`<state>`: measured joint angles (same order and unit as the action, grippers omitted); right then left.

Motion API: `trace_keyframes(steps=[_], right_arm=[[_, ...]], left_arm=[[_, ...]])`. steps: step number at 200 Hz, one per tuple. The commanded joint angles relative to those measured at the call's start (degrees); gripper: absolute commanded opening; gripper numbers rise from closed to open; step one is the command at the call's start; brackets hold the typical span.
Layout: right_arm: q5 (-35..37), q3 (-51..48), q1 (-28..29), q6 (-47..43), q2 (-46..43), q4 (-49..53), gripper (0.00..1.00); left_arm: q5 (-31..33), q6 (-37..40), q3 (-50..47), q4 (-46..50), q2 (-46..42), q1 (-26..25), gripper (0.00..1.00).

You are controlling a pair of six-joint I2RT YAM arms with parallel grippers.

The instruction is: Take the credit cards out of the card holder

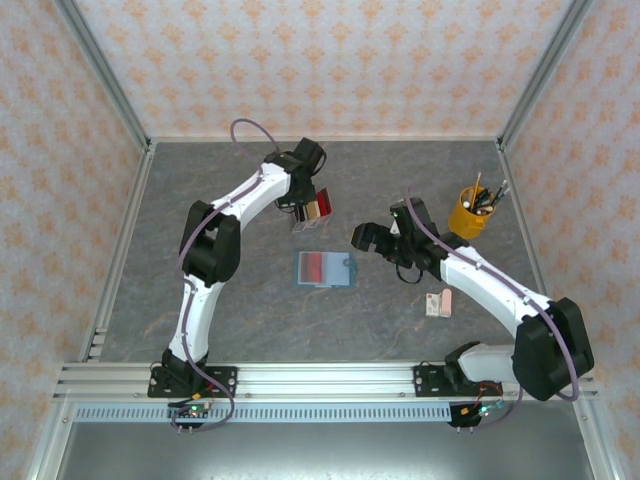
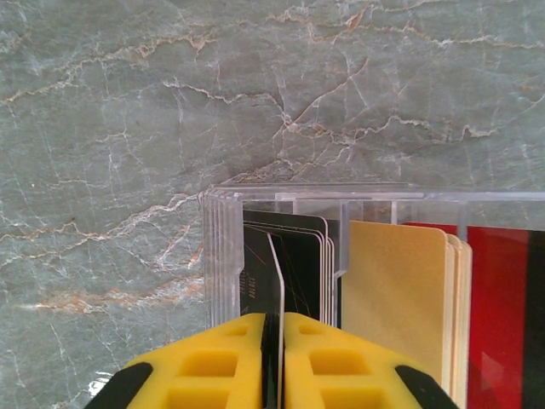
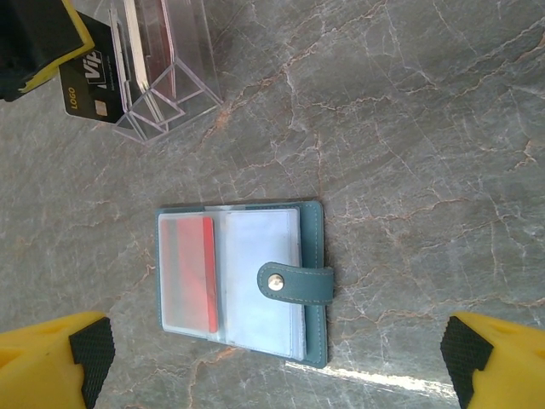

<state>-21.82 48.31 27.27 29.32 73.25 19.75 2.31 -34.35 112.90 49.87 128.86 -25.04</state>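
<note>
Three compartments in clear stand (image 2: 218,256), side by side, upright on table (image 1: 250,300) toward far centre. From left wrist: dark cards (image 2: 302,264) in left slot, tan cards (image 2: 396,298) in middle slot, red cards (image 2: 498,307) in right slot, all standing on edge. One more dark card (image 2: 275,281) edge-on at front of left slot, pinched between yellow fingers of left gripper (image 2: 274,328). Fingers nearly together, little more than card's thickness between. Same card in right wrist view with pale lettering on its face, just at stand's front; whether seated in slot, cannot tell.

Card holder (image 3: 317,230) flat and open at table centre, apart from stand, nearer arm bases. Teal cover, with strap (image 3: 298,284) and snap lying across pale inner sleeves. Red card (image 3: 194,273) in one sleeve pocket. Neighbouring pocket pale, contents unreadable.

Right gripper (image 3: 274,354) spread to full width, gripping nothing, hanging above table beside card holder. Fingertips wide to either side of it in wrist view, not touching.

Yellow pen cup (image 1: 468,215) with pens at far right, near right wall. Small pink-and-white box (image 1: 438,302) right of card holder, beside right forearm.

Bare marble all round card holder. Widest open stretch on near half of table, between left arm and right arm. Patterned walls on three sides, metal rail along near edge.
</note>
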Motion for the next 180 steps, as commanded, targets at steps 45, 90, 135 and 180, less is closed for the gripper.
trace_keyframes(steps=[45, 90, 135, 180], right_arm=[[1.1, 0.2, 0.0, 0.2, 0.7, 0.4, 1.00], [-0.3, 1.5, 0.2, -0.8, 2.1, 1.8, 0.97], [7.8, 8.5, 8.3, -2.9, 7.8, 6.9, 0.90], [8.9, 18.0, 15.9, -2.5, 20.9, 8.9, 0.80]], left_arm=[[-2.1, 0.9, 3.2, 1.4, -4.0, -0.2, 0.31], [-2.0, 1.5, -7.5, -0.5, -18.0, -0.2, 0.45], [2.0, 0.9, -26.6, -3.1, -36.0, 1.0, 0.74], [1.6, -1.3, -44.6, -7.2, -50.9, 5.1, 0.98]])
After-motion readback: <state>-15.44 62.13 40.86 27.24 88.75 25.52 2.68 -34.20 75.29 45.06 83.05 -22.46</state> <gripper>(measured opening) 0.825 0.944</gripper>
